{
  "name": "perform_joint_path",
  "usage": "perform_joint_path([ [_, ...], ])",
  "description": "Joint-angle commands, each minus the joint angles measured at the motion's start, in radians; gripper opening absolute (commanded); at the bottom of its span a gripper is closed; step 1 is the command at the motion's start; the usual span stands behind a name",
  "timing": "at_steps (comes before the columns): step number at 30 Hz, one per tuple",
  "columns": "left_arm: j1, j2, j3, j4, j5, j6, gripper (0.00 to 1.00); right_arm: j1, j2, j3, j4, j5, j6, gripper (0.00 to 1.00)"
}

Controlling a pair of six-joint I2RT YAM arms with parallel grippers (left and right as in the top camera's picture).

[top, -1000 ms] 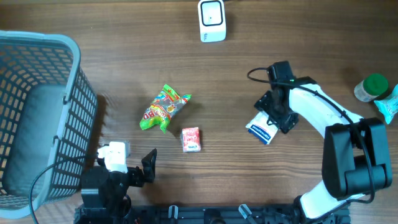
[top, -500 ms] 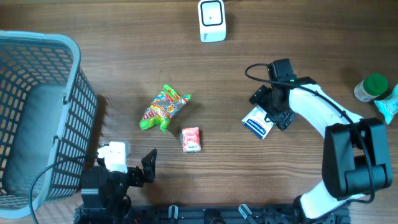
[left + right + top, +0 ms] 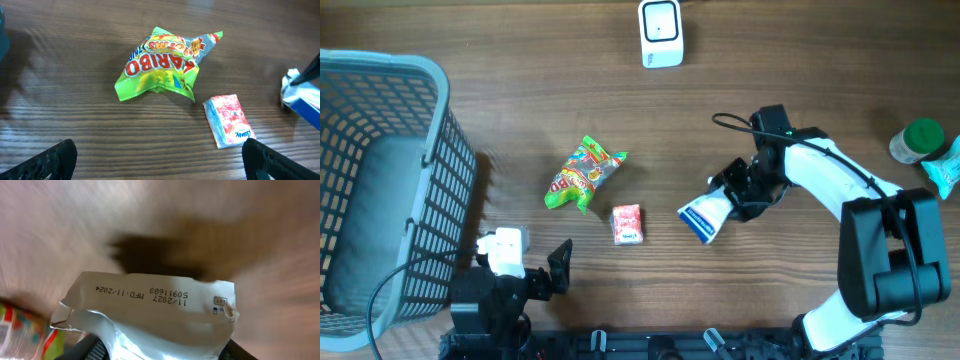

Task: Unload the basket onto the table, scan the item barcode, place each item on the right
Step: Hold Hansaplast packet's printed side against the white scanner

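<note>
Overhead cam sat high above the surface (image 3: 770,60) looking straight down, far enough back to catch everything around the Haribo bag (image 3: 583,172): basket (image 3: 380,70) off to its left, scanner (image 3: 661,32) past it at the top edge, both arms. Left wrist cam rode low and close, facing the bag head-on, left claw (image 3: 161,167) tips in both bottom corners. Those two views shared the bag, the red packet (image 3: 627,223) beside it and the blue-and-white pack (image 3: 705,217) to its right. Right wrist cam was jammed right up against that pack, blurry wood behind, a sliver of the bag at bottom left.
</note>
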Motion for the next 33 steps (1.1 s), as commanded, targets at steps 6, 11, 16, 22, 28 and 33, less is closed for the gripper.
perform_joint_path([
  [6,0.002,-0.007,0.0,0.002,0.015,0.019,1.0,0.003,0.023,-0.002,-0.224,-0.243,0.512,0.4],
  [11,0.002,-0.007,0.0,0.002,0.015,0.019,1.0,0.003,0.023,-0.002,-0.25,-0.132,0.835,0.37],
  [16,0.002,-0.007,0.0,0.003,0.015,0.019,1.0,0.003,0.023,-0.002,-0.231,-0.085,0.913,0.35],
  [22,0.002,-0.007,0.0,0.002,0.015,0.019,1.0,0.003,0.023,-0.001,0.138,-0.023,0.457,0.21],
  [28,0.002,-0.007,0.0,0.002,0.015,0.019,1.0,0.005,0.023,0.017,0.705,-0.222,0.415,0.2],
  [33,0.002,-0.007,0.0,0.002,0.015,0.019,1.0,0.005,0.023,0.017,1.131,0.046,0.415,0.31],
])
